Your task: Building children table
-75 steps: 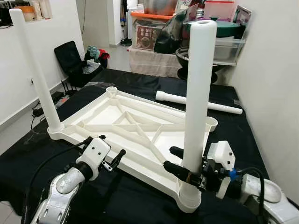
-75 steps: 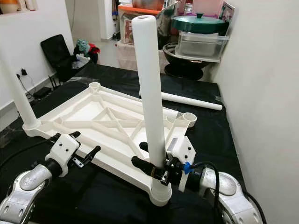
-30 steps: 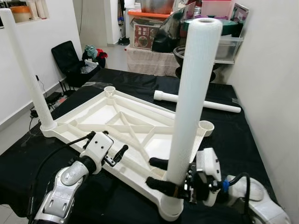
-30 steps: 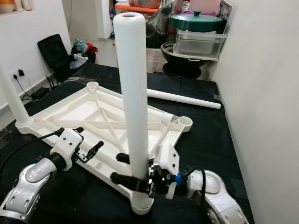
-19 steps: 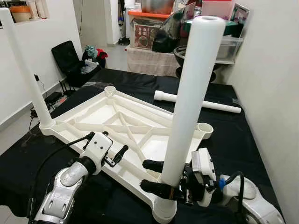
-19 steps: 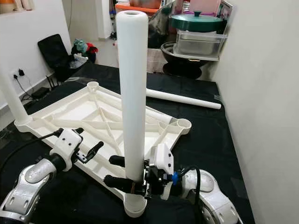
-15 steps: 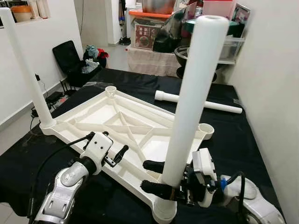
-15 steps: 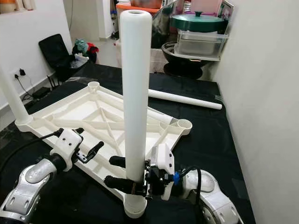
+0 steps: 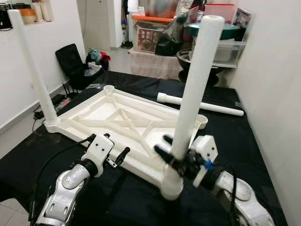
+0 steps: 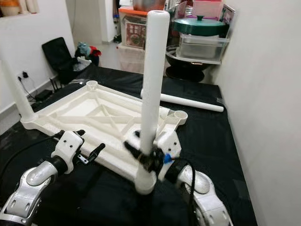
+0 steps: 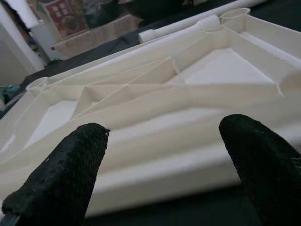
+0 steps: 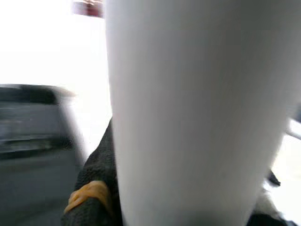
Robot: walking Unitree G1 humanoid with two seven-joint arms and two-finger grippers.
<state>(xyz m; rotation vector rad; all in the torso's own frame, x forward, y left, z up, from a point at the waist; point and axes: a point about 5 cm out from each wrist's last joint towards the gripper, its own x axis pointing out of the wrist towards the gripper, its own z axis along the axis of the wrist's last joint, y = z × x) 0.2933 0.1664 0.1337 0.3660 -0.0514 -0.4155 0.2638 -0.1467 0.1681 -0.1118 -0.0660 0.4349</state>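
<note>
Black cloth covers the tabletop point(image 9: 244, 141), and on it the white children's table point(image 9: 117, 122) lies upside down, one leg point(image 9: 193, 89) standing upright in its near right corner socket with the right gripper point(image 9: 170, 151) clenched around the leg's lower part. A second leg point(image 9: 33, 66) stands in the near left corner, a third leg point(image 9: 202, 104) lies loose on the cloth beyond the far edge, and the far corner sockets are open. Just before the near edge, the left gripper point(image 9: 115, 153) hangs with its fingers point(image 11: 70, 169) spread, grasping nothing.
</note>
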